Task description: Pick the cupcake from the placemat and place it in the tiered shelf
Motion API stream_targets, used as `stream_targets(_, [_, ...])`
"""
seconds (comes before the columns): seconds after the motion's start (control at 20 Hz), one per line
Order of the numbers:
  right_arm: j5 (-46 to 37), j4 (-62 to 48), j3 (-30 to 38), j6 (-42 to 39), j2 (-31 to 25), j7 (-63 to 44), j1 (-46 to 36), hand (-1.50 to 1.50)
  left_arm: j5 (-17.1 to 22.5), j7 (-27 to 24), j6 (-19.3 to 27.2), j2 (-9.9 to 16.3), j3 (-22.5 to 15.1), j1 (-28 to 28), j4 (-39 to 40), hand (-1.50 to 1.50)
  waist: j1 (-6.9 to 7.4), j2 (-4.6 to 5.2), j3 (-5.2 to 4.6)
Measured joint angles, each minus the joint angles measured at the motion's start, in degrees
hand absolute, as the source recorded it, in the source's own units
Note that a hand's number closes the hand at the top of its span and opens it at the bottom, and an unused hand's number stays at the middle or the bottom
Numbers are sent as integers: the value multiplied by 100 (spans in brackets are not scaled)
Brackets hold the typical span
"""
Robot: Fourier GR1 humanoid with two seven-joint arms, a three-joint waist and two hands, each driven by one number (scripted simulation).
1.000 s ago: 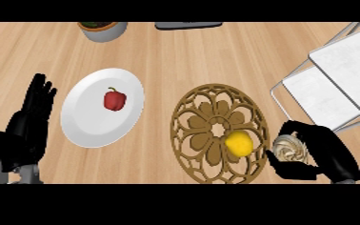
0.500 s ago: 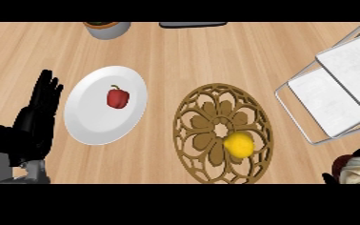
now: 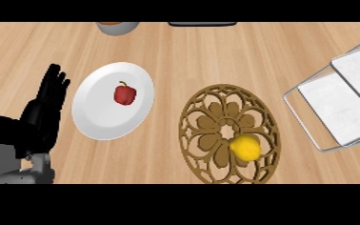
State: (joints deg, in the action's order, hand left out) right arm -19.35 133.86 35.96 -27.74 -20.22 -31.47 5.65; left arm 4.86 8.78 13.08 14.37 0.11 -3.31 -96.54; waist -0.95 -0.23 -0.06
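**Left hand at rest, cupcake out of sight**

At the table's near edge, toward its left corner, the left hand [image 3: 44,117] stood open with its fingers straight and pointing up, holding nothing. The right hand did not show in the head view, and neither did the cupcake, so its place could not be told.

Near the middle of the near edge lay the placemat [image 3: 228,133], a round brown openwork piece with a flower pattern. A yellow lemon [image 3: 245,148] sat on it, toward its near right side.

Left of the placemat and just apart from it lay a white plate [image 3: 98,117], beside the left hand's fingers. A red bell pepper [image 3: 125,94] rested on the plate, a little toward the far side of its middle.

Along the table's right edge stood the tiered shelf [image 3: 330,102], a grey wire frame with white panels, cut off by the view's right side. Nothing could be seen on the part that showed.

At the far edge, left of centre, a grey bowl [image 3: 116,26] was partly visible, and to its right a dark flat object [image 3: 202,24] lay against the same edge.
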Motion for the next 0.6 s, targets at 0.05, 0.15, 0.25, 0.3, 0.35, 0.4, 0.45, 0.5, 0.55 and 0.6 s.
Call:
stream_targets(0.05, [38, -121, 56, 20, -104, -86, -181, 150, -55, 74, 30, -20, -24, -66, -17, 0, 23, 5, 1])
stream_targets(0.15, [101, -249, 150, 57, -194, -173, -387, 150, -76, 101, -14, -42, 2, -102, -54, 0, 51, 11, 2])
stream_targets(0.25, [183, -537, 250, 81, -369, -202, -640, 150, -76, -55, -91, -87, 36, -50, 53, 0, 71, 16, 3])
stream_targets(0.3, [231, -666, 318, 98, -422, -171, -714, 150, -78, -120, -142, -84, 67, -39, 88, 0, 76, 17, 3])
stream_targets(0.35, [130, -803, 275, 197, -398, -74, -767, 150, -87, -147, -167, -116, 60, -20, 91, 0, 84, 18, 3])
stream_targets(0.4, [68, -928, 262, 281, -375, 13, -806, 150, -134, -94, -138, -156, 39, -93, 119, 0, 87, 20, 4])
stream_targets(0.45, [-89, -1165, 201, 426, -343, 200, -855, 150, -127, -15, -154, -134, 60, -143, 77, 0, 100, 23, 4])
stream_targets(0.5, [-203, -1433, 166, 549, -378, 354, -960, 150, -126, 14, -168, -126, 91, -248, 149, 0, 106, 27, 7])
stream_targets(0.55, [-304, -1622, 126, 648, -402, 495, -1019, 150, -179, 38, -137, -175, 58, -234, 121, 0, 109, 28, 7])
stream_targets(0.6, [-405, -1862, 111, 792, -413, 697, -1085, 150, -214, 45, -121, -216, 23, -201, 88, 0, 114, 22, -2])
